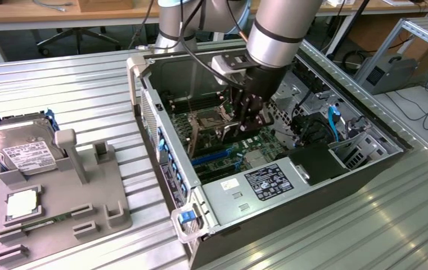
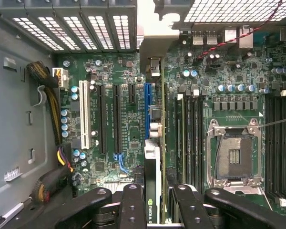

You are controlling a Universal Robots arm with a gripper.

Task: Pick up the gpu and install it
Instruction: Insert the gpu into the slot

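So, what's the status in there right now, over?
Gripper shut on gpu. Gpu edge-on inside case, by blue slot. Seated or not: can't tell. No obstruction seen.

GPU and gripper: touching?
Touching. In the wrist view the gpu stands edge-on, clamped between the fingers of the gripper.
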